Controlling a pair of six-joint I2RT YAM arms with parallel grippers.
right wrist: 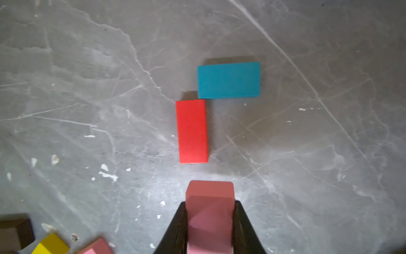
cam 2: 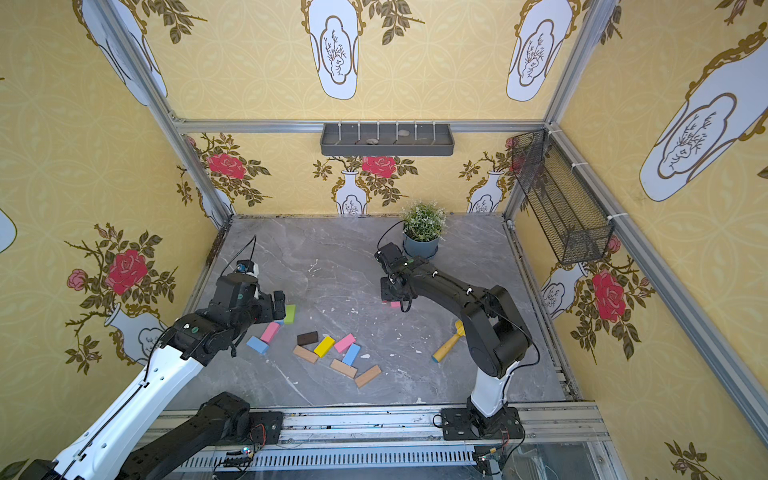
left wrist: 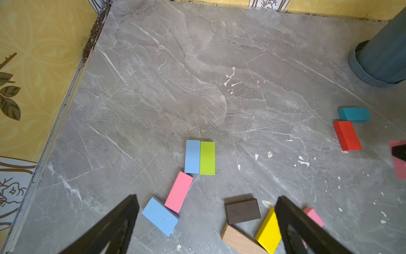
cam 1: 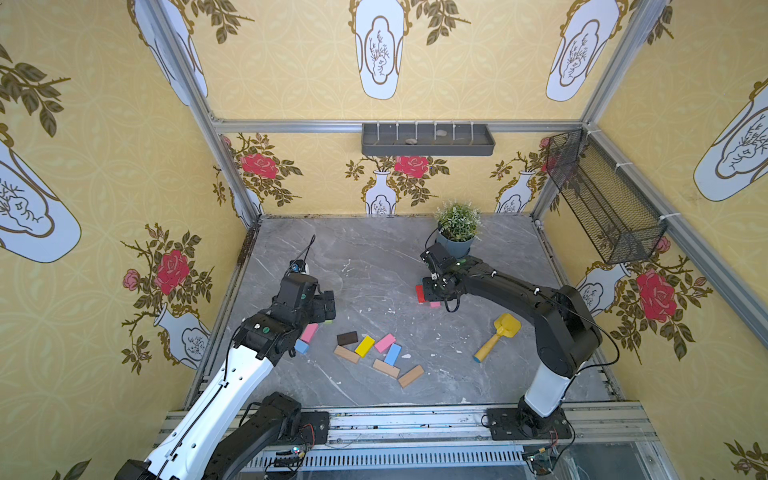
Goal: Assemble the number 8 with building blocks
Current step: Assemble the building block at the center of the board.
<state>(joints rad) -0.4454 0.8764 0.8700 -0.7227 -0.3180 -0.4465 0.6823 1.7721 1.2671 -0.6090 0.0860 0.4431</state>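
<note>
A grey marble desk [cam 1: 374,249] sits inside yellow flowered walls, with a potted plant [cam 1: 457,230] at the back. The right claw [right wrist: 210,203] pinches a pink block [right wrist: 209,192] by its long sides, just short of a red block [right wrist: 192,130]. The red block's far end touches a corner of a teal block [right wrist: 228,79], and the two lie flat at a right angle. The left claw [left wrist: 205,198] is spread wide above a light blue block [left wrist: 192,156] and a green block [left wrist: 207,158] lying side by side, touching. Other blocks [cam 1: 374,355] lie scattered near the front edge, with a yellow toy shovel [cam 1: 496,336] on the right arm's side.
</note>
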